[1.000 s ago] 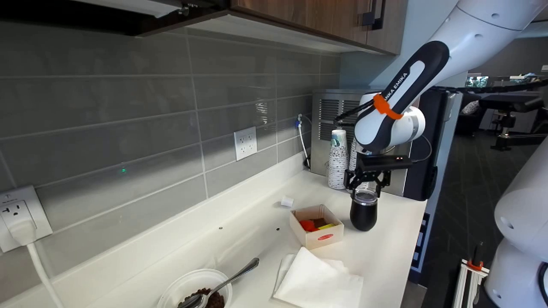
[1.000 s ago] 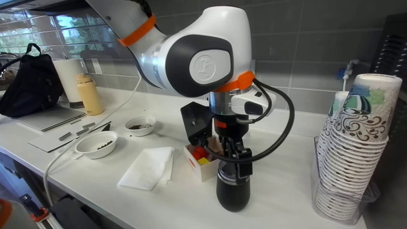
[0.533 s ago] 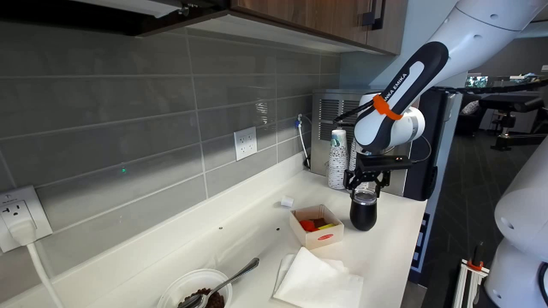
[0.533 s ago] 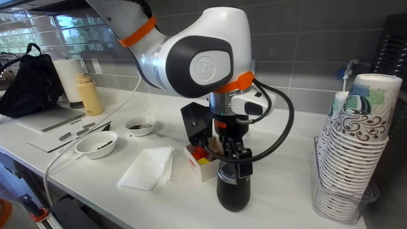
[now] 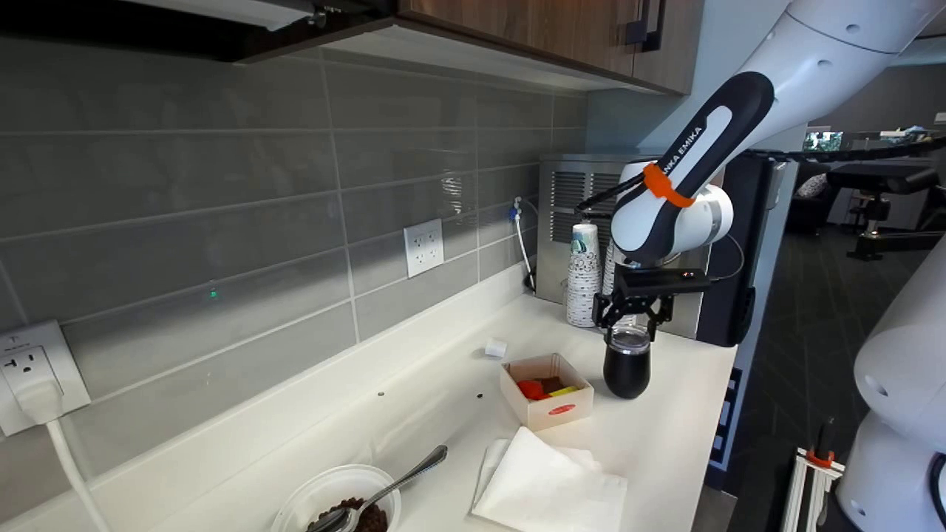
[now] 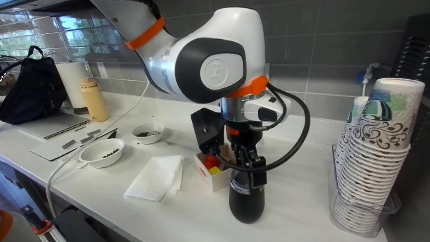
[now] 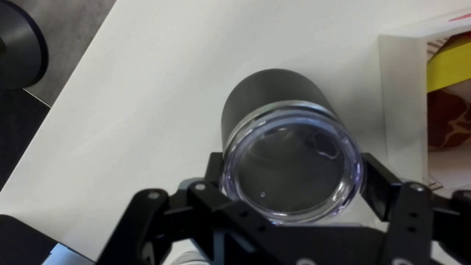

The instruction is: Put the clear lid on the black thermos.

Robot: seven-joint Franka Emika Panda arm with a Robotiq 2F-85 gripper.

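Note:
The black thermos [image 5: 627,375] stands upright on the counter, and it also shows in an exterior view [image 6: 247,206] and in the wrist view [image 7: 272,85]. The clear lid [image 7: 292,165] is at the thermos mouth, over the silver rim; it shows in both exterior views [image 5: 630,339] [image 6: 240,179]. From these views I cannot tell whether it is fully seated. My gripper [image 7: 293,173] points down with one finger on each side of the lid. Both pads appear to touch the lid's edge. In an exterior view, the near finger hides part of the lid.
A small box [image 5: 547,391] with red and yellow items stands close beside the thermos. Folded napkins [image 5: 550,484], bowls [image 6: 102,153] and a yellow bottle [image 6: 95,101] are further along the counter. Stacked paper cups [image 6: 373,161] stand by the metal machine. The counter edge is close to the thermos.

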